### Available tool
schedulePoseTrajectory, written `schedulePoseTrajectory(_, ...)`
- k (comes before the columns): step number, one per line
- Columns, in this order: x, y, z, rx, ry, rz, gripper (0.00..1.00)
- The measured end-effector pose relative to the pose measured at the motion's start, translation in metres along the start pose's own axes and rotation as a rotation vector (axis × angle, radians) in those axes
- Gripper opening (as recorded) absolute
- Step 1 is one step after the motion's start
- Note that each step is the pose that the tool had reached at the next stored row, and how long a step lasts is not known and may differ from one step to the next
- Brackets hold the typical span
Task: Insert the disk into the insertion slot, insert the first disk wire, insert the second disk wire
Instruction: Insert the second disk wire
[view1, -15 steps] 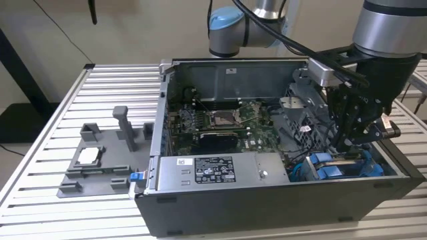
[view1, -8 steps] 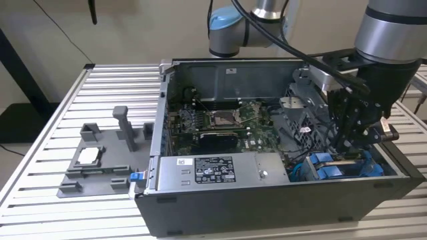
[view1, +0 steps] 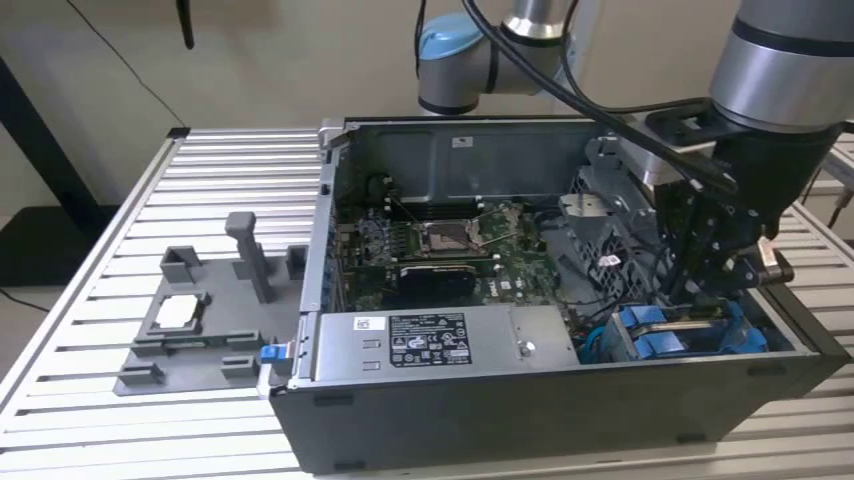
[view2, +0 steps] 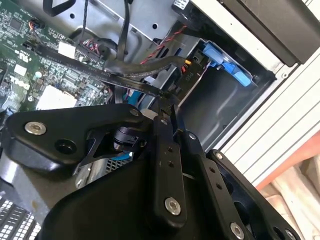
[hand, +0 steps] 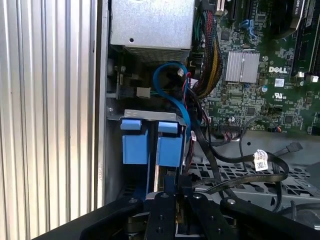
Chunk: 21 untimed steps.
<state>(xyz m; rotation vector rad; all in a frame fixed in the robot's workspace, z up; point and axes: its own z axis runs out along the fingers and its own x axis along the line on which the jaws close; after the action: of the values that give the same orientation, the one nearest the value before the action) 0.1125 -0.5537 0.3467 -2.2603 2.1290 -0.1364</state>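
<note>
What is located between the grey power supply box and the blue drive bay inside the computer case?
In the first wrist view, a blue cable loops between the power supply box and the insertion slot.

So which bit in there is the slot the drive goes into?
Look inside the open computer case, at the front corner on the exterior view's right, under the robot's hand. The insertion slot is the small grey metal bay with bright blue plastic tabs, unlike the labelled grey box beside it.

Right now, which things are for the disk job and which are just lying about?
For the job: the gripper; the insertion slot with its blue tabs, close by the gripper; the black wires beside the gripper.

Just lying about: the power-supply box; the motherboard; the grey fixture outside the case.
</note>
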Motion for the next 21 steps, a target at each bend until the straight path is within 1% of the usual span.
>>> schedulePoseTrajectory(10, 0.0008, -0.0022, 0.0053, -0.0003, 0.0008, 0.008, 0.16)
schedulePoseTrajectory(17, 0.0011, -0.0032, 0.0087, -0.0014, 0.0029, 0.035, 0.16)
schedulePoseTrajectory(21, 0.0013, -0.0032, 0.0116, -0.0024, 0.0056, 0.059, 0.16)
